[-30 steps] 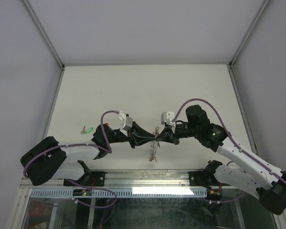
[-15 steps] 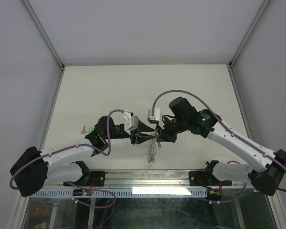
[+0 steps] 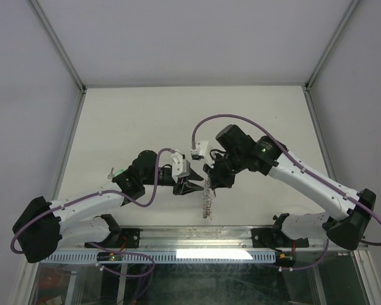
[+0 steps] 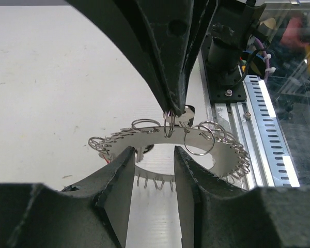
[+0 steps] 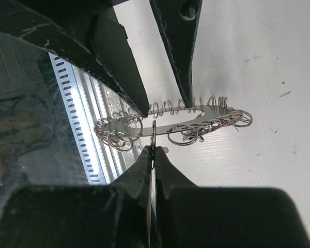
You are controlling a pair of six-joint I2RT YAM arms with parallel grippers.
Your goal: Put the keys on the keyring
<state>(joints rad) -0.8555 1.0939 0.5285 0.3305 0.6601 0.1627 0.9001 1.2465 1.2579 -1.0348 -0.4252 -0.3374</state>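
Two grippers meet over the near part of the table point(image 3: 254, 121), and they are mine. My right gripper point(image 5: 153, 151) has its jaws pressed together on one thin wire loop point(image 5: 153, 135) at the rim of the keyring point(image 5: 168, 124). The keyring hangs from that pinch, clear of the table. In the top view it shows as a small silvery tangle point(image 3: 207, 198) just below the two sets of fingers.

My left gripper point(image 4: 154, 153) has its jaws a modest way apart with nothing between them. Its fingertips sit at the opposite edge of the flat grey ring point(image 4: 219, 155), one on each side of a short stretch of rim. I cannot tell whether they touch the metal.

I judge that the step in hand is steadying the ring in the air, before any key is threaded. The next move seems to call for my left gripper to close on the ring. It would then hold the ring while my right lets go.

Most of the keys are hard to find. A green speck point(image 3: 119, 172) beside my left arm may be one, half hidden by the arm. Faint red point(image 5: 228, 120) among the fringe may be another, too small to tell.
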